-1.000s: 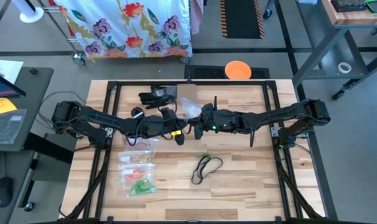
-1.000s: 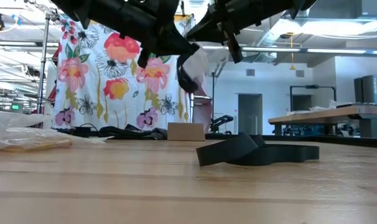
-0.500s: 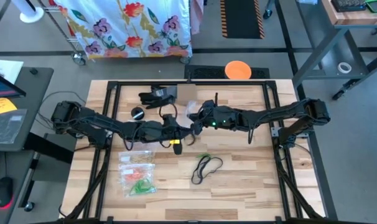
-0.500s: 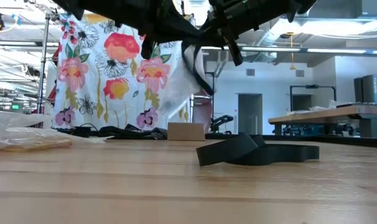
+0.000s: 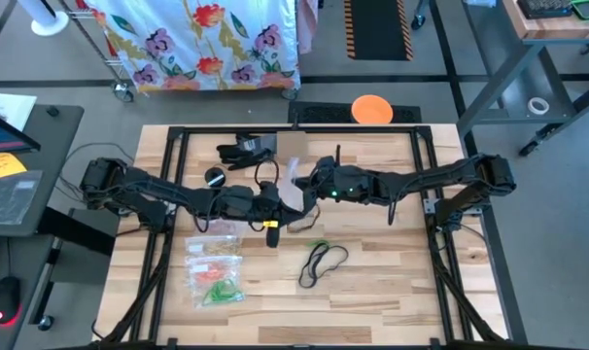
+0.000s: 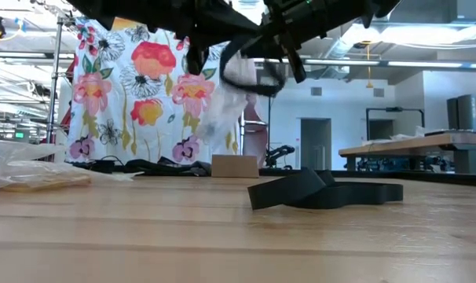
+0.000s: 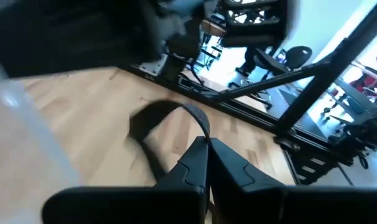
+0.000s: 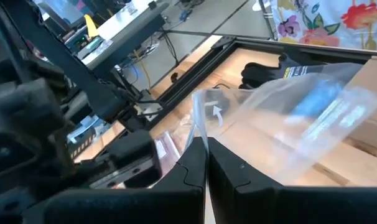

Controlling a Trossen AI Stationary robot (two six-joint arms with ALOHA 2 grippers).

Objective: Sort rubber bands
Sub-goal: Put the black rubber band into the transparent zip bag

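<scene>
black rubber bands [image 5: 323,262] lie loose on the table [image 5: 392,282] near its front, coloured ones bagged at left [image 5: 215,275]; above, right gripper [image 5: 308,190] clenched on a clear bag [image 8: 282,118], left gripper [image 5: 293,206] clenched beside it, grasp unclear.

My desk [image 5: 372,292] is pale wood planks inside a black frame. On it, near my left side, lie clear bags [image 5: 215,270] holding orange and green rubber bands [image 5: 217,288]. Black bands [image 5: 323,261] lie toward the middle. At the far edge sit a dark glove [image 5: 244,149] and a small black round thing [image 5: 214,177].
</scene>
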